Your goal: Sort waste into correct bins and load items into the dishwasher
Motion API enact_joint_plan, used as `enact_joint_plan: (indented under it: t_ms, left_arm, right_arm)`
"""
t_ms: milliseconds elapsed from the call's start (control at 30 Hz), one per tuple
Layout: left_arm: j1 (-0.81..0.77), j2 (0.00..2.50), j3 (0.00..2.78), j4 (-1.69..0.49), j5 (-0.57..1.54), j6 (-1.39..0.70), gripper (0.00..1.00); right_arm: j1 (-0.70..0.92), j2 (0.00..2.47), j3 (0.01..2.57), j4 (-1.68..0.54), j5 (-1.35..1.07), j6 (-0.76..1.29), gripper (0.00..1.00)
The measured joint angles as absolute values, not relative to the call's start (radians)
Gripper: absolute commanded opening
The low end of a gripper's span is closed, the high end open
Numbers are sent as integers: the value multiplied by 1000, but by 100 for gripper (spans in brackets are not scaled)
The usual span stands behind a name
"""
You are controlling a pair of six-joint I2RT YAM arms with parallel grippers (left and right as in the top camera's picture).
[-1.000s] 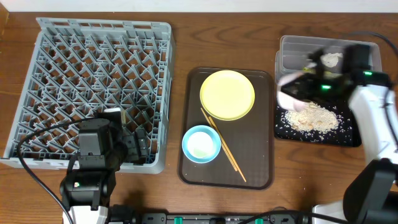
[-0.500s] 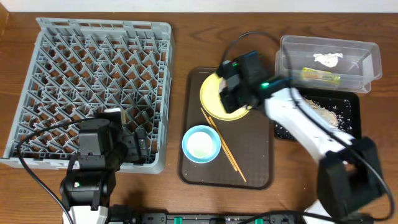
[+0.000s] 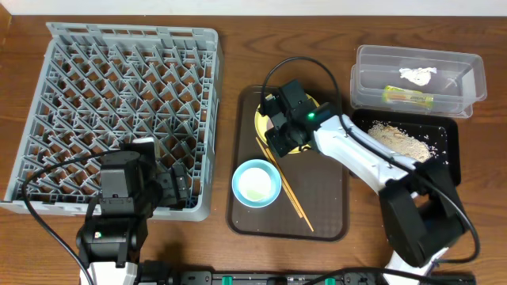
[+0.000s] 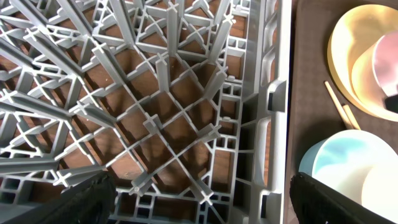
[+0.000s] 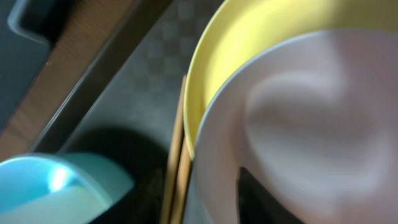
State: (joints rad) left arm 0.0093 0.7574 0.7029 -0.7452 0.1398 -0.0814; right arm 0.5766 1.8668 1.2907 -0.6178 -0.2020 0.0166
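Note:
My right gripper (image 3: 282,131) is open around the rim of the white bowl (image 5: 311,106), one finger inside it. The bowl rests on the yellow plate (image 3: 295,148) on the brown tray. The chopsticks (image 3: 289,194) and the light blue bowl (image 3: 256,183) lie beside the plate. My left gripper (image 3: 170,190) is open and empty over the near right corner of the grey dish rack (image 3: 119,103). The clear tub (image 3: 467,79) holds the wrapper (image 3: 408,96) and the tissue (image 3: 417,76). Rice scraps (image 3: 400,140) lie in the black tray (image 3: 447,154). I cannot make out the small cup.
The dark brown serving tray (image 3: 325,206) sits between the rack and the two bins. The right arm's cable loops above the plate. In the left wrist view the rack wall (image 4: 273,124) stands next to the tray edge.
My right arm has swung left from over the black tray to over the yellow plate, and has let go of the white bowl there. The left arm has not moved.

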Motion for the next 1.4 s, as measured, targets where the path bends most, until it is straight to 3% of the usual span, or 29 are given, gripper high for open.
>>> enact_joint_plan:
  t_ms: [167,333,667,767,833,967,1067,1400]
  left_arm:
    - [9,757,703,-745,140,-81,91]
    - [9,757,703,-745,140,-81,91]
    - [9,757,703,-745,140,-81,91]
    - [9,757,703,-745,140,-81,91]
    - [9,757,703,-745,140,-81,91]
    - [9,757,703,-745,140,-81,91]
    - [9,757,703,-745,140,-81,91]
    - [9,757,703,-745,141,-81,91]
  right_arm:
    - [578,1753,1313,-691,-271,35,50]
    - [625,1709,1328,-823,-320,57,46]
    - [717,1740,1298,-862,-269,136,45]
    - [719,1762,1256,-819,-255,162,38]
    - [719,1778,1230,-784,-249,184,27]
    - [719,1791,1209,-756,-245,206,19]
    - [719,1792,1208,-749,-245,219,2]
    - [704,1791,1222,-801,-244,234,1]
